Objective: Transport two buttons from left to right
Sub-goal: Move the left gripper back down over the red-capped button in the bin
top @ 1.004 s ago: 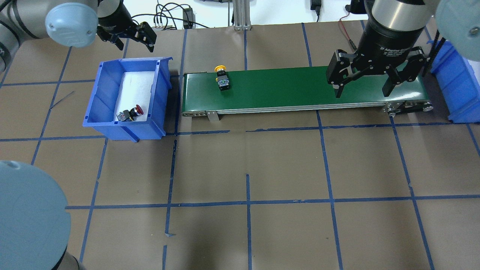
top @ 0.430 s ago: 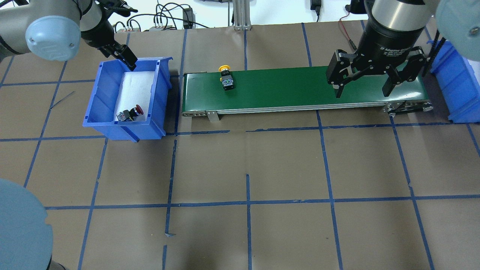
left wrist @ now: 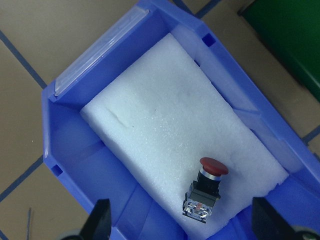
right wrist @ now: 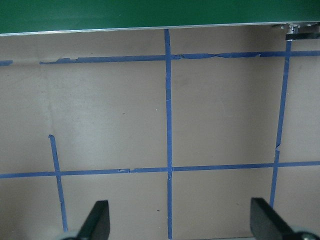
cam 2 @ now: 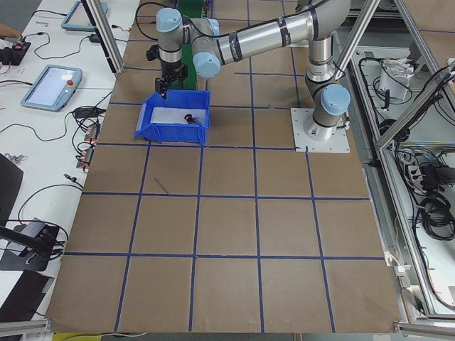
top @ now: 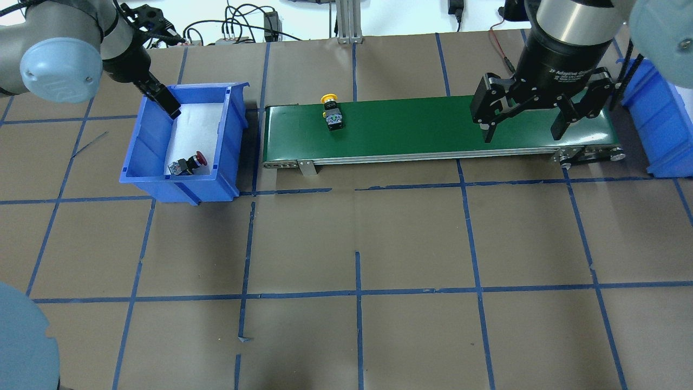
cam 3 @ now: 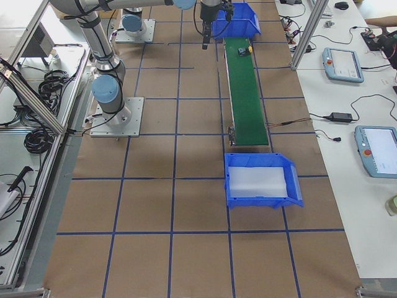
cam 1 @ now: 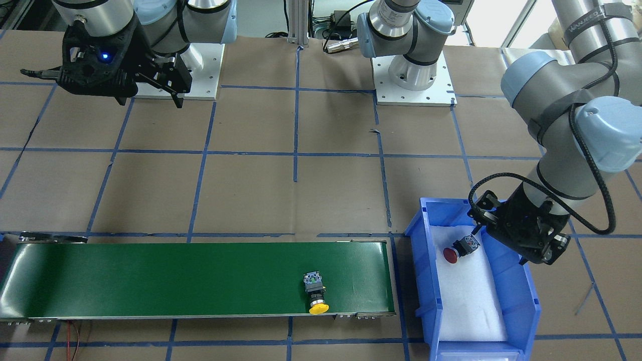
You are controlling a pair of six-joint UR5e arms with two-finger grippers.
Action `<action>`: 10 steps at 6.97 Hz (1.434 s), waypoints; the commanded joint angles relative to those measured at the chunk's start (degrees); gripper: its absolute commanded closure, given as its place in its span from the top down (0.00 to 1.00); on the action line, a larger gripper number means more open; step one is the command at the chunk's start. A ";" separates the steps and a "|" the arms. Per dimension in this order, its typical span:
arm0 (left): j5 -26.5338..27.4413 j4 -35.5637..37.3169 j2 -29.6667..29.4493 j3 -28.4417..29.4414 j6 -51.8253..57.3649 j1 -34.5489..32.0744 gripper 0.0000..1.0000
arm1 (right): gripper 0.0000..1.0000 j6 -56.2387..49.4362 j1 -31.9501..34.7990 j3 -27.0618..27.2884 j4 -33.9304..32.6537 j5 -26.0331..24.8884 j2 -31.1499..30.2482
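Note:
The red-capped button (top: 189, 163) lies on its side on white foam in the left blue bin (top: 145, 146); it also shows in the front view (cam 1: 459, 249) and the left wrist view (left wrist: 207, 190). The yellow-capped button (top: 331, 114) lies on the green conveyor belt (top: 433, 130) near its left end, also seen in the front view (cam 1: 314, 292). My left gripper (top: 162, 100) hangs open above the bin (left wrist: 182, 222), its fingers (left wrist: 102, 220) wide apart, holding nothing. My right gripper (top: 523, 132) is open and empty over the table in front of the belt.
A second blue bin (top: 658, 124) with white foam stands past the belt's right end, also in the right side view (cam 3: 260, 180). Brown table paper with blue tape lines (top: 357, 292) covers the table. Cables lie at the far edge (top: 243, 27).
My left gripper has swung from behind the bin to above its far left wall. The yellow button has moved a little to the right on the belt. The right gripper has stayed still.

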 commanded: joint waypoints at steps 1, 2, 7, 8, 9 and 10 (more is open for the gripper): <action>-0.18 1.53 0.00 -3.63 0.64 0.53 1.00 | 1.00 -0.72 0.00 0.00 -0.06 -0.04 0.00; -0.53 1.62 -0.96 -3.65 0.55 0.53 0.92 | 1.00 -0.63 0.00 0.00 0.03 -0.04 0.00; -0.62 8.55 -3.78 -8.03 -1.82 0.35 0.80 | 1.00 -0.28 0.00 0.09 -0.06 0.05 0.00; -0.70 9.09 -4.83 -8.65 -2.70 -0.08 0.80 | 1.00 -0.27 0.00 0.09 -0.06 0.49 0.00; -1.49 9.79 -5.45 -9.61 -2.88 -0.17 0.80 | 1.00 -0.36 0.09 0.00 -0.15 0.14 0.43; -1.84 11.89 -5.37 -11.36 -2.88 -0.17 0.80 | 1.00 -0.88 0.09 0.00 -0.84 0.66 0.70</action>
